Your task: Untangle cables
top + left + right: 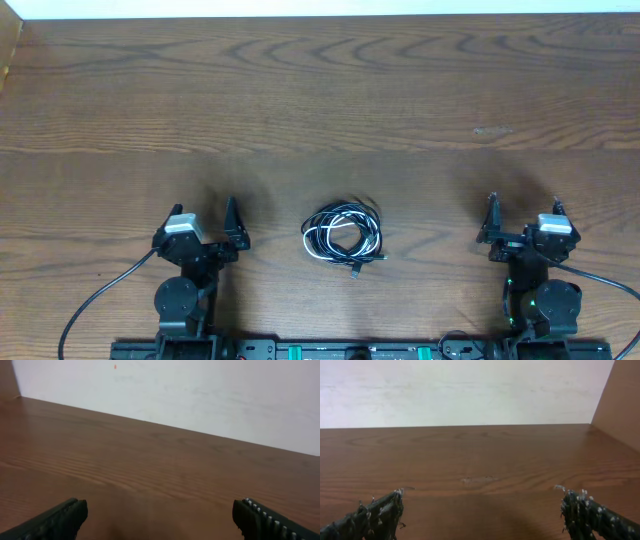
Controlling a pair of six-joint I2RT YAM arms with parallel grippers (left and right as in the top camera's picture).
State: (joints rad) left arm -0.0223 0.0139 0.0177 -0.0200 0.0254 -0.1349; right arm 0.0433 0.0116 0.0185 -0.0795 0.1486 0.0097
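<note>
Found the cables (343,238) bunched in one tangled coil, black strands looped with a white one, lying flat on the wooden table (320,100). Located the coil between the two grippers, to the right of the left gripper (205,215) and to the left of the right gripper (524,210), well apart from both and slightly nearer the arm bases than the fingertips. Noted one black loose end (355,268) trailing out of the coil on the side toward the arm bases. Recorded the left gripper (160,510) as released in the wrist view, with fingers (260,515) spread wide, bare table between them and nothing grasped. Recorded the right gripper (482,497) as likewise released, with fingers (380,512) wide apart, flecked with pale fraying, and nothing held. Noted a faint pale scuff (479,479) on the table ahead of the right gripper, and a white wall (200,395) beyond the far table edge. Noted that neither set of fingertips touches the table.
</note>
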